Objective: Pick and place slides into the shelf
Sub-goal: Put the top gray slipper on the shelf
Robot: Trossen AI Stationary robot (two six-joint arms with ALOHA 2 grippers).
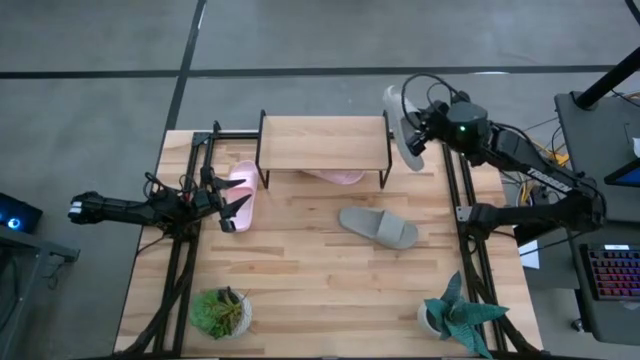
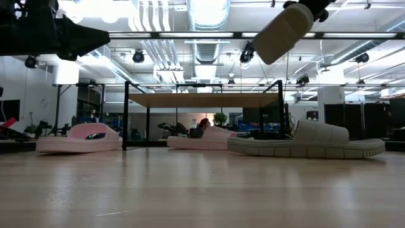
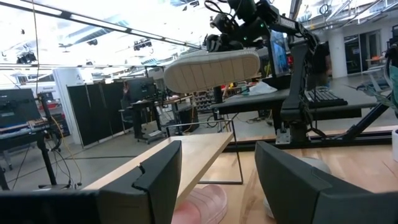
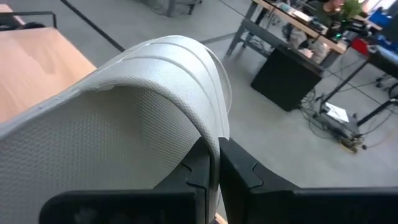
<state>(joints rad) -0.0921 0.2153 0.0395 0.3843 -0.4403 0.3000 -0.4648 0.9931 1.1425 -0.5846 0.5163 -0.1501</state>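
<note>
The shelf stands at the table's far middle. One pink slide lies under it, and another pink slide lies sole down to its left. A grey slide lies sole down on the table in front of the shelf. A second grey slide hangs high in the air to the right of the shelf, with my right gripper shut on it. My left gripper hovers open above the left pink slide and touches nothing. My right gripper pinches the grey slide's ribbed strap at its edge between its two fingers. One finger is on the strap's outer side and one on its inner side. The slide hangs tilted, lifted clear, higher than the shelf's top.
Two potted plants stand at the table's near edge, one at the left and one at the right. The shelf's plank top is bare. A desk with a keyboard stands beyond the table's right edge.
</note>
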